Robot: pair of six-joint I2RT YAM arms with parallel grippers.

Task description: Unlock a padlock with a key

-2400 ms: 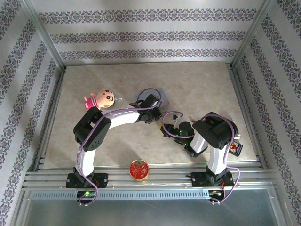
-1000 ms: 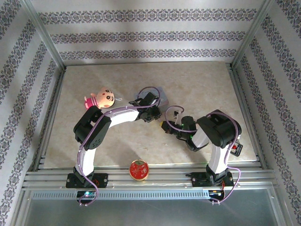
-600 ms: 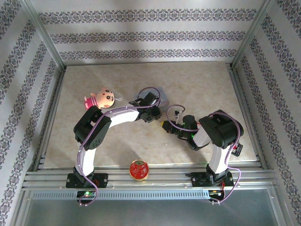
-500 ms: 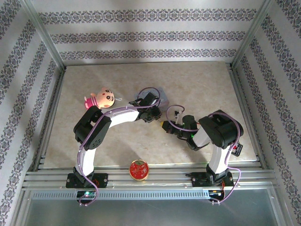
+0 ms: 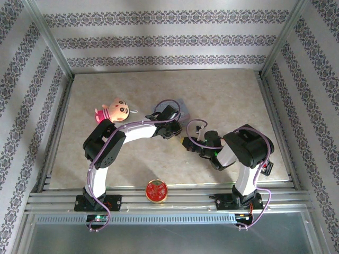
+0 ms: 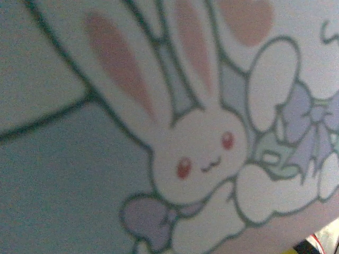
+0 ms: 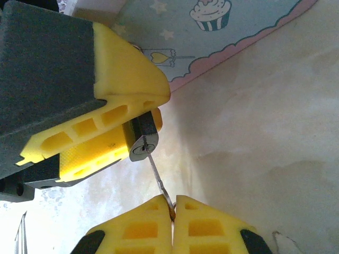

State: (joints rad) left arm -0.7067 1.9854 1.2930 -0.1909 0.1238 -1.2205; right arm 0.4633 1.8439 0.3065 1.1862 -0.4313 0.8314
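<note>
Right wrist view puts the padlock (image 7: 142, 142) just ahead of me, clamped between my left fingers (image 7: 130, 124) with its keyway end turned toward me, above the table (image 7: 254, 132) near the middle of the workspace. The key (image 7: 155, 170) is pinched at its head between my right fingers (image 7: 174, 212), which are closed tight on it, and its thin blade runs up to meet the keyway. How deep the tip sits in the slot I cannot tell. Over the last couple of seconds my right arm has shifted only slightly, staying close to my left fingers, and in the last half second it has barely moved. I read that as the approach being over: what remains is seating the blade fully and turning it, and since the blade looks slightly angled to the lock, I would straighten it before pushing. Behind the lock lies a flat pastel item (image 7: 222, 37) printed with a cupcake and stars, and my left wrist camera sits right over its rabbit drawing (image 6: 201, 153); whether it is a case or just a flat sheet I cannot say, and nothing shows inside it. A round red tin (image 5: 156, 191) stands at the near edge between my two bases, contents unclear. A small doll (image 5: 112, 110) lies to the far left.
</note>
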